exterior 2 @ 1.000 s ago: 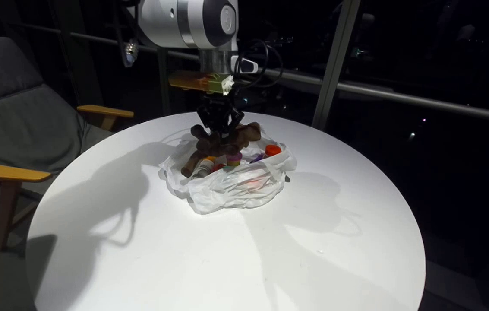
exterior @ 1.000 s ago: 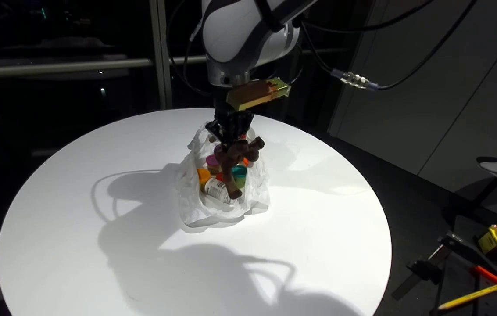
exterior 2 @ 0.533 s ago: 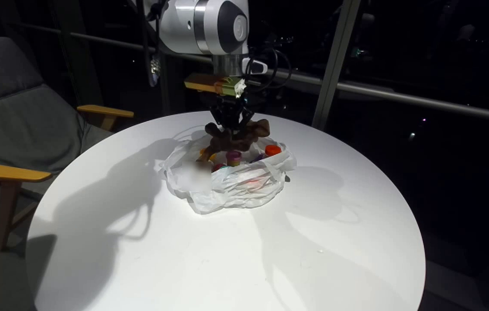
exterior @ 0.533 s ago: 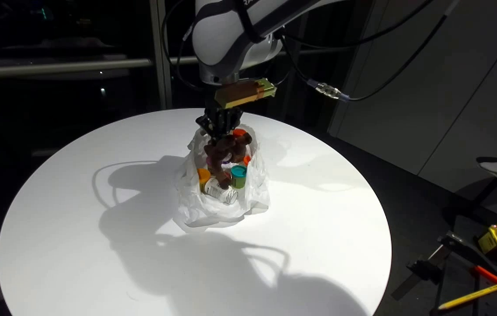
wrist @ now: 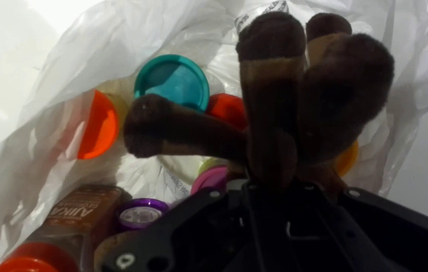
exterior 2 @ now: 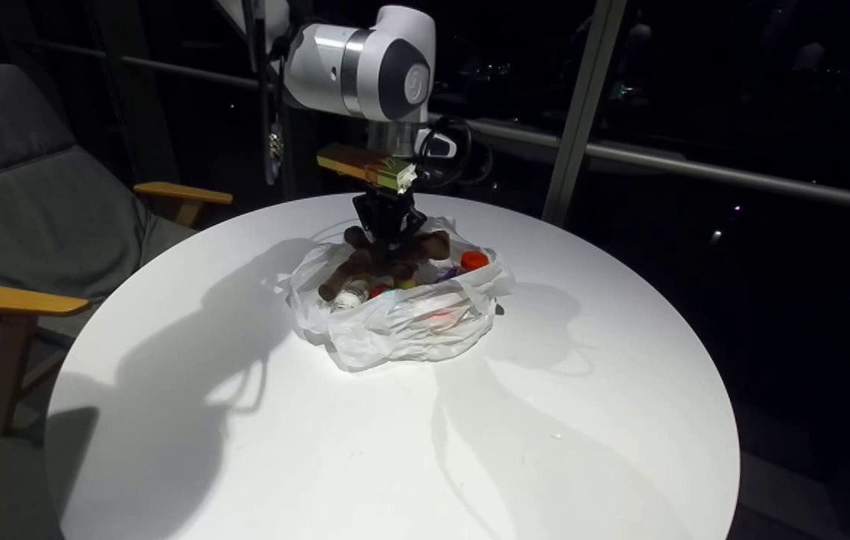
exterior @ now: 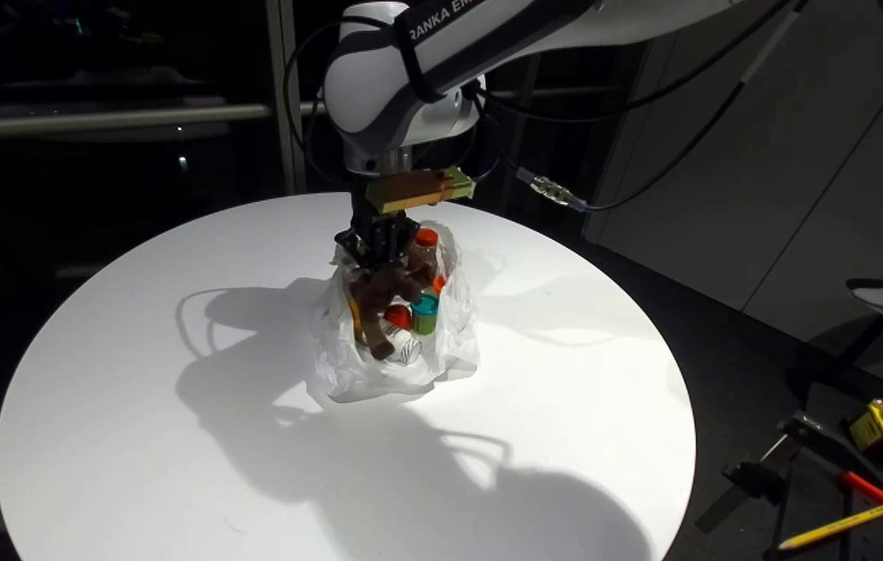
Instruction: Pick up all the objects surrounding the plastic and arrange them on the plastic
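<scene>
The tool (exterior 2: 392,241) has just come lower over the plastic (exterior 2: 409,330), bringing the brown toy (wrist: 270,109) down with it. It has also shifted slightly across the plastic: in an exterior view the red cup (exterior: 397,316) inside the plastic now shows more fully, and a leg of the toy crosses in front of the white bottle (exterior: 404,347), also inside the plastic. For the task, this probably means the toy is about to be laid among the other objects; the release is not yet done.

The tool is closed on the toy, pinching it near where its limbs meet. The toy hangs directly beneath the tool, within the outline of the plastic, limbs splayed. Whether its lowest leg touches anything inside the plastic cannot be told.

In the wrist view, the green cup (wrist: 172,75), the orange cup (wrist: 102,126) and a purple lid (wrist: 140,214) lie inside the plastic around the toy. The plastic sits crumpled on the round white worktop (exterior: 566,382), its sides standing up around the cups.
</scene>
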Tool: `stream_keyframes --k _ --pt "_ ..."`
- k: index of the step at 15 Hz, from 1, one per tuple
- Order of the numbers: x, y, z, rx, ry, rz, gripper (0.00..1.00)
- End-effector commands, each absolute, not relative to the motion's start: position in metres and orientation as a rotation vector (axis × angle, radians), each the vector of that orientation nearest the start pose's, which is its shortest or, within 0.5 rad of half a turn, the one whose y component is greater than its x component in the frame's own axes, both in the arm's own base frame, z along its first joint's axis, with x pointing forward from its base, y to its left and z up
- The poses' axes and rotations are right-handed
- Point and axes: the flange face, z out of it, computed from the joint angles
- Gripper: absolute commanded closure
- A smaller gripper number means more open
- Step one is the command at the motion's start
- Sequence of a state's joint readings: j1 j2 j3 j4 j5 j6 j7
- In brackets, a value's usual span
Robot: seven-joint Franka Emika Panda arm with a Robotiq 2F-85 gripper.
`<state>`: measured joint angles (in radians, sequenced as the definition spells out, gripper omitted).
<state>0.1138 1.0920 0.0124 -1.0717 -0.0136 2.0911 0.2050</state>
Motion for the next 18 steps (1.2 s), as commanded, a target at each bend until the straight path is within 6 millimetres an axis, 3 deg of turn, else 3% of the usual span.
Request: stream_keyframes --k 1,3,6,10,15,18 --pt "0.768 0.095 0.155 -3.103 0.13 0.106 0.62" --pt "0.771 0.097 0.165 -3.104 0.14 0.062 0.55" --pt "0.776 0.105 0.193 -3.125 0.124 -0.019 0.32" --pt "0.769 0.113 0.245 -3.169 0.118 -0.035 0.03" --pt "0.736 0.109 0.311 -3.202 0.116 0.027 0.0" --pt "0.692 0.128 0.332 -3.197 0.06 0.253 0.0"
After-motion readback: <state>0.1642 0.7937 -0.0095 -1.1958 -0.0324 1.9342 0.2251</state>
